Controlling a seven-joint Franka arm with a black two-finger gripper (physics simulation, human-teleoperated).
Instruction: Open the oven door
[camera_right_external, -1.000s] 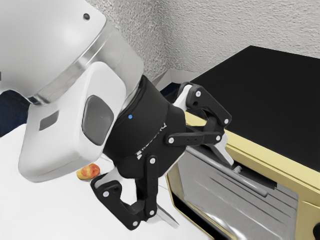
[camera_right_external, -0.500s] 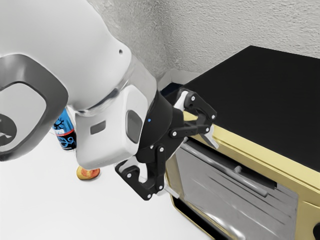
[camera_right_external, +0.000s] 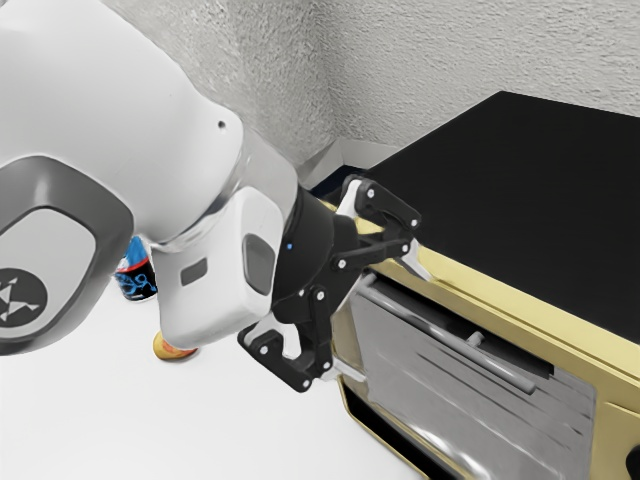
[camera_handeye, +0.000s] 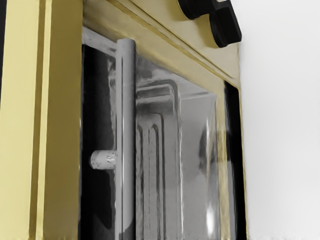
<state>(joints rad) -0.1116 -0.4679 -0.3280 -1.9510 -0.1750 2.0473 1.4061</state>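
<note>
My gripper (camera_right_external: 392, 325) stands open at the near-left part of the oven front in the exterior view. One finger is by the yellow top edge, the other lower by the door's side edge. The grey bar handle (camera_right_external: 455, 338) runs between their levels, not gripped. Below the handle is the grey glass door (camera_right_external: 430, 390); a dark strip shows behind the bar. In the wrist view the handle (camera_handeye: 128, 125) crosses in front of the door (camera_handeye: 195, 150), with a short mounting post (camera_handeye: 103, 159) beside it.
The oven's black top (camera_right_external: 530, 190) spreads toward the exterior view's right. Black knobs (camera_handeye: 225, 24) sit on its yellow front. On the white table (camera_right_external: 200, 430) are a red-yellow round item (camera_right_external: 172, 350) and a blue-black can (camera_right_external: 137, 281), close to the arm.
My hand has drawn back toward the exterior view's left and looks smaller there; lately it shifted only slightly. The can has come into view behind the arm. The door looks the same.
</note>
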